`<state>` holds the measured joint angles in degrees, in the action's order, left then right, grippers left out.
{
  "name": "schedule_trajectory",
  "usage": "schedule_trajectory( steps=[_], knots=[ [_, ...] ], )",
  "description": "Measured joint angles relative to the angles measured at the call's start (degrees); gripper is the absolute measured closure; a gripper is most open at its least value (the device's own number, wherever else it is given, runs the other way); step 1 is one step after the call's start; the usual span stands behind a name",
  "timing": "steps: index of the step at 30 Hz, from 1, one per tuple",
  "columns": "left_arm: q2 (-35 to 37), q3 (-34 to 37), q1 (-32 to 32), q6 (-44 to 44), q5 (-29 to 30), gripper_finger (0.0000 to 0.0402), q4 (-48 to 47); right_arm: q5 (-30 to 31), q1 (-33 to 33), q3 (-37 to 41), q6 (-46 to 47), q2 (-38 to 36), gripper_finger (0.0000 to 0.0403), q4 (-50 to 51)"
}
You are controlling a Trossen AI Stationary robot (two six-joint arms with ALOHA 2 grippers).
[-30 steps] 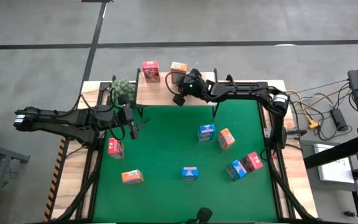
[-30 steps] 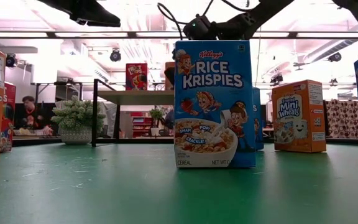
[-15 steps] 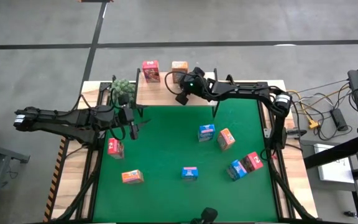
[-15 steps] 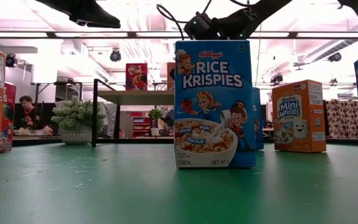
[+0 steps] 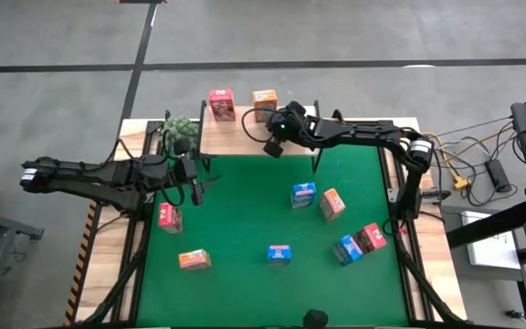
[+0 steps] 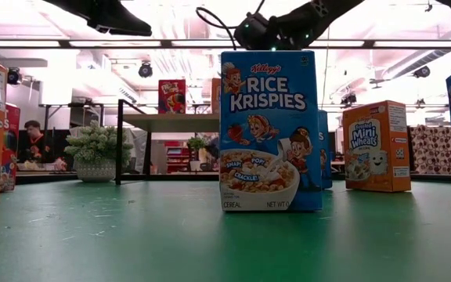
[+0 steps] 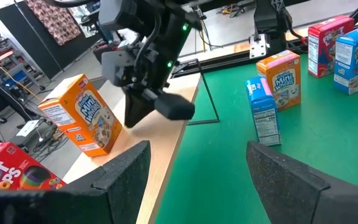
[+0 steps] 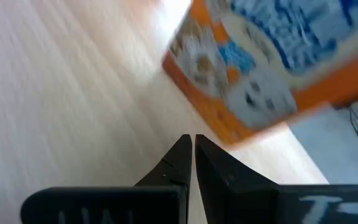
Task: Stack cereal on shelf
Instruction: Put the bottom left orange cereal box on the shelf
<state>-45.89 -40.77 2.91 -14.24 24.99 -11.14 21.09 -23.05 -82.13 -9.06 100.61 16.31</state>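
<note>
Cereal: an orange Mini-Wheats box (image 5: 264, 101) stands on the shelf (image 5: 236, 137) just ahead of my right gripper (image 5: 273, 146), beside the pink-red box (image 5: 221, 104). Its fingers are pressed nearly together and hold nothing, so I judge this placement done. My left gripper (image 5: 195, 187) hangs spread and empty, near another pink-red box (image 5: 169, 217) on the green mat (image 5: 245, 219). Next I need to reach for a box there.

The right arm stretches across the table's far side, its gripper (image 5: 273, 146) pointing down with fingers (image 8: 180, 163) nearly closed and empty. The left arm reaches in from the left, its gripper (image 5: 195, 185) spread wide, fingers (image 7: 124, 174) apart.
</note>
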Motion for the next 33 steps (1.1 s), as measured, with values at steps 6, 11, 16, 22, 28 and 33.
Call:
schedule_trajectory(
  steps=[6, 11, 16, 22, 28, 33],
  knots=[
    [0.0, 0.0, 0.0, 0.0, 0.0, 0.0153, 0.0, 3.0, -1.8, 0.0, 0.8, -3.2, 0.0390, 2.3],
    [0.0, 0.0, 0.0, 0.0, 0.0, 0.0153, 0.0, 2.6, -4.9, 0.0, 1.0, -3.9, 0.0390, 0.1],
    [0.0, 0.0, 0.0, 0.0, 0.0, 0.0153, 0.0, -4.4, -7.2, 0.0, 1.8, -3.3, 0.0390, -4.7],
    [0.0, 0.0, 0.0, 0.0, 0.0, 0.0153, 0.0, -6.1, -7.0, 0.0, 2.1, -3.0, 0.0390, -6.4],
    [0.0, 0.0, 0.0, 0.0, 0.0, 0.0153, 0.0, -6.5, -6.8, 0.0, 2.6, -3.0, 0.0390, -6.4],
    [0.0, 0.0, 0.0, 0.0, 0.0, 0.0153, 0.0, -6.5, -6.9, 0.0, 2.7, -3.0, 0.0390, -7.0]
  ],
)
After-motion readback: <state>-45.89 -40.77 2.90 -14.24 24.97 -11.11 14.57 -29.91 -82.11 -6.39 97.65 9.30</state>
